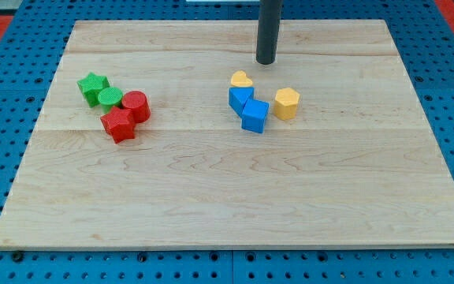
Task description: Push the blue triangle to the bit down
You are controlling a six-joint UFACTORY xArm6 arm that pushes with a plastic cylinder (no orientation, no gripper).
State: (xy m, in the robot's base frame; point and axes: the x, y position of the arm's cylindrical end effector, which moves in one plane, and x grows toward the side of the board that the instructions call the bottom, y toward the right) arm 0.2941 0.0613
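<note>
My tip [266,61] rests on the board near the view's top, just above and right of a cluster of blocks. The yellow heart [241,79] is the closest block, a short way below and left of the tip. The blue triangle [240,98] lies directly below the heart and touches it. A blue cube [255,116] touches the triangle at its lower right. A yellow hexagon [287,103] sits to the right of the blue blocks. The tip touches no block.
At the view's left lies a second cluster: a green star [92,86], a green cylinder [110,98], a red cylinder [136,106] and a red star [119,125]. The wooden board [235,205] lies on a blue perforated table.
</note>
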